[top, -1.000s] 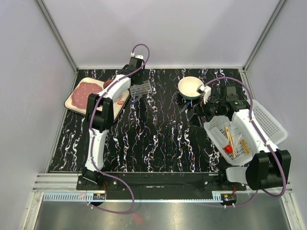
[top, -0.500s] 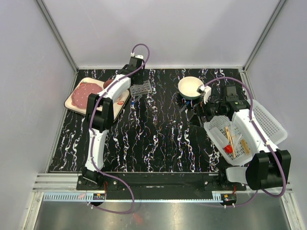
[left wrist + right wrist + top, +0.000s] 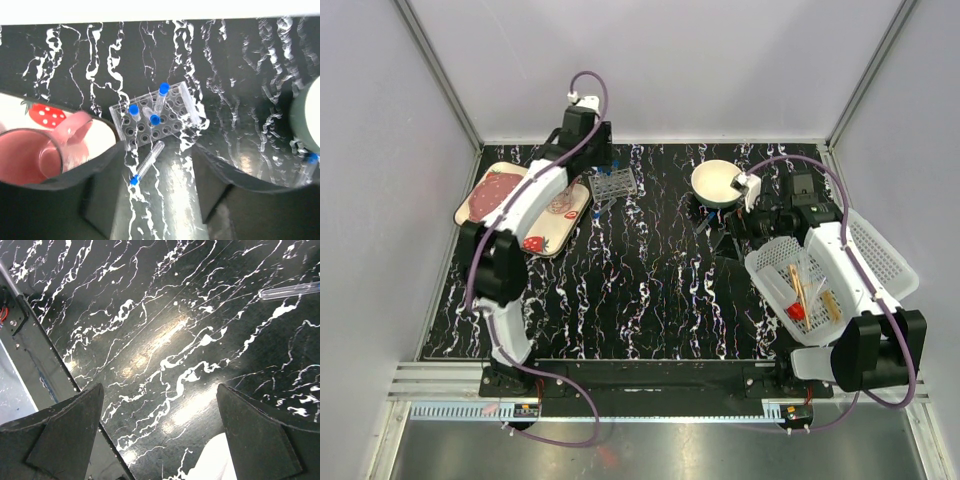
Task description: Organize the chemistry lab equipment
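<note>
The left gripper (image 3: 159,167) is held above the far left part of the table (image 3: 640,290). Its jaws are spread wide and nothing is held between them. Below it, in the left wrist view, a clear rack (image 3: 175,120) is seen with three blue-capped tubes (image 3: 161,97) set in its holes. A fourth tube (image 3: 148,162) lies flat on the table just beside the rack, apart from both fingers (image 3: 75,175). A pink mug (image 3: 45,155) is seen on a plate (image 3: 30,107) to the left of the rack. The edge of a bowl (image 3: 307,117) shows at the right, with another blue-capped tube (image 3: 307,167) near it.

The right gripper (image 3: 159,390) is also wide open and holds nothing. It is held just in front of the bowl in the top view. The table and part of a white thing show between its fingers (image 3: 65,435), and a clear tube (image 3: 292,290) lies well apart at the upper right of that view.

A white basket (image 3: 880,255) stands at the right edge of the table. Wooden sticks (image 3: 800,290) and a red-tipped piece (image 3: 796,311) are seen inside it.
</note>
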### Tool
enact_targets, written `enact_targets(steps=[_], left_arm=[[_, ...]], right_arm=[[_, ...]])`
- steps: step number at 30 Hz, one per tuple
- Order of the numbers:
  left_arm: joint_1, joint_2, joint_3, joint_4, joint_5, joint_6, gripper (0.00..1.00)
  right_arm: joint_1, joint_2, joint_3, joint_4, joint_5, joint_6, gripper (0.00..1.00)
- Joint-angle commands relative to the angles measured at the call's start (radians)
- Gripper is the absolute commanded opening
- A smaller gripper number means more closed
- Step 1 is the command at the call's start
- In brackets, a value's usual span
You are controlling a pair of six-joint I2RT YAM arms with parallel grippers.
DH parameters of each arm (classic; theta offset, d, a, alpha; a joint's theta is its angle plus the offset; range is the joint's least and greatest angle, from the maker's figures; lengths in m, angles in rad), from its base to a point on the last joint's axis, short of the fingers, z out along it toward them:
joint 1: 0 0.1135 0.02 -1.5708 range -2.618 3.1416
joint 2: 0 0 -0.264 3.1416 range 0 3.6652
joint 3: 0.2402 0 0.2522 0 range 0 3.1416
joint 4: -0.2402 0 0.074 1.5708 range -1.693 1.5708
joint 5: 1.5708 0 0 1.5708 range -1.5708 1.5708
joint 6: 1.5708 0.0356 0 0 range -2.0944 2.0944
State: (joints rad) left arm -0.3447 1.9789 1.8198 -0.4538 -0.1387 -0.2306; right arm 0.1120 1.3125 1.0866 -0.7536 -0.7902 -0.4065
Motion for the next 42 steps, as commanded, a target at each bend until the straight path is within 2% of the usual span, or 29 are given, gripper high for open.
enact_targets(steps=[1,2,3,5,6,10,14,17,20,24,32,42], left_arm=[[0.024,-0.271,-0.195,0.122,-0.013,-0.032,0.69],[0.029,-0.314,-0.238,0.132,-0.027,-0.044,0.75],[0.041,-0.397,-0.32,0.141,-0.033,-0.05,0.86],[0.055,-0.487,-0.402,0.153,-0.027,-0.067,0.96],[0.071,-0.581,-0.48,0.156,-0.024,-0.07,0.99],[0.139,-0.81,-0.657,0.152,0.046,-0.117,0.99],[0.226,-1.003,-0.839,0.127,0.236,-0.167,0.99],[0.239,-1.132,-0.945,0.101,0.304,-0.21,0.99],[0.239,-1.235,-1.04,0.081,0.349,-0.269,0.99],[0.239,-1.366,-1.146,0.075,0.376,-0.355,0.99],[0.239,-1.45,-1.261,0.086,0.41,-0.458,0.99],[0.239,-1.336,-1.268,0.162,0.478,-0.477,0.99]], right_arm=[[-0.006,0.011,0.079,-0.024,0.051,-0.018,1.0],[-0.005,0.017,0.087,-0.039,0.043,-0.02,1.0],[-0.005,0.037,0.096,-0.053,0.03,-0.022,1.0],[-0.005,0.063,0.128,-0.082,-0.009,0.001,1.0],[-0.005,0.094,0.139,-0.085,-0.012,0.018,1.0],[0.005,0.165,0.19,-0.073,0.052,0.127,1.0],[0.051,0.24,0.236,-0.04,0.16,0.199,1.0],[0.106,0.31,0.272,-0.012,0.262,0.27,1.0],[0.162,0.373,0.282,0.064,0.402,0.356,1.0],[0.213,0.457,0.286,0.186,0.699,0.462,1.0],[0.241,0.643,0.407,0.244,0.894,0.555,1.0],[0.273,0.766,0.466,0.26,0.965,0.565,0.88]])
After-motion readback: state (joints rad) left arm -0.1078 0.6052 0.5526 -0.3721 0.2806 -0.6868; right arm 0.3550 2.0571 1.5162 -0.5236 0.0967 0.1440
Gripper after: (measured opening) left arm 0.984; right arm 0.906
